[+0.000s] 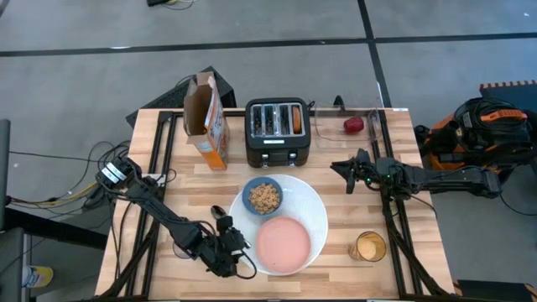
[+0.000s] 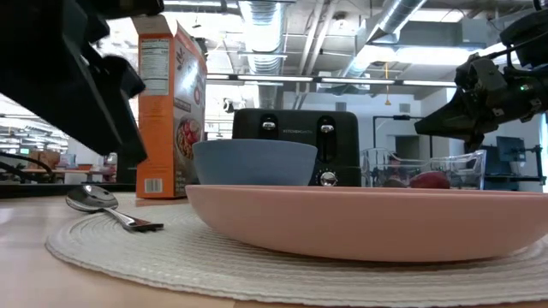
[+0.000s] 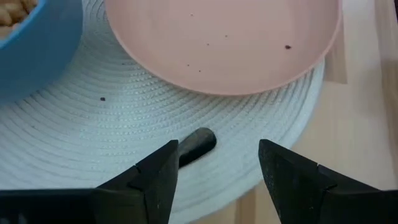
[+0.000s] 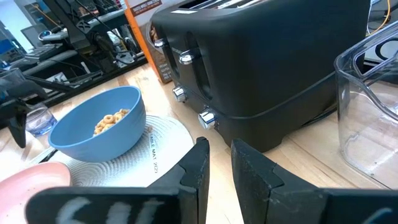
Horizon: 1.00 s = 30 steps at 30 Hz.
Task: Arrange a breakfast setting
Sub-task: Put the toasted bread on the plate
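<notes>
Left gripper (image 3: 214, 168) stands half open, holding nothing, over the spoon (image 1: 221, 216) handle; spoon's bowl points eleven o'clock.

Both arms are matte black, built of jointed segments with black cables along them. The left hand (image 3: 214, 171) has two blunt, wedge-shaped black fingers; the right hand (image 4: 219, 167) matches, with flat-faced fingers.

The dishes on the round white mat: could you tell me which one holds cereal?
The blue bowl, nearer the toaster, holds cereal; the pink plate beside it is bare.
</notes>
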Motion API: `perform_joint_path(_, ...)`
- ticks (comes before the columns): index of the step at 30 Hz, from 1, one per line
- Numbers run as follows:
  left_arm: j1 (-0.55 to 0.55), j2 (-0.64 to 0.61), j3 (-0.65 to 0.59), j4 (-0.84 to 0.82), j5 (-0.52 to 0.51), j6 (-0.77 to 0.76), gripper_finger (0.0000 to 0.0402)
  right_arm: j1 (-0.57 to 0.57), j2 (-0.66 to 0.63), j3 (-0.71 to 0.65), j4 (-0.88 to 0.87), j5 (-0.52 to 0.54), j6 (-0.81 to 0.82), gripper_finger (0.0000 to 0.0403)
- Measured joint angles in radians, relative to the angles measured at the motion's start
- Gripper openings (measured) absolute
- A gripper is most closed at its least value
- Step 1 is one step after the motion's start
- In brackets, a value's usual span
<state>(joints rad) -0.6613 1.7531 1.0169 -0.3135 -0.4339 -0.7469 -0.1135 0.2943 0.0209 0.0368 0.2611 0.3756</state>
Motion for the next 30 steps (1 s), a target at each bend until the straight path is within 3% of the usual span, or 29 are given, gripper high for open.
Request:
perform_joint_path(11,0.003,-0.002,0.307,-0.335,-0.229,0.102,0.0208,0.0,0.0,0.0,0.0,0.0,0.0,0.0091)
perform_joint_path(17,0.028,-0.002,0.415,-0.353,-0.338,0.19,0.0208,0.0,0.0,0.0,0.0,0.0,0.0,0.0091)
perform_joint_path(20,0.049,-0.002,0.457,-0.35,-0.327,0.253,0.0208,0.0,0.0,0.0,0.0,0.0,0.0,0.0091)
perform_joint_path(30,0.137,-0.002,0.607,-0.331,-0.098,0.554,0.0208,0.0,0.0,0.0,0.0,0.0,0.0,0.0091)
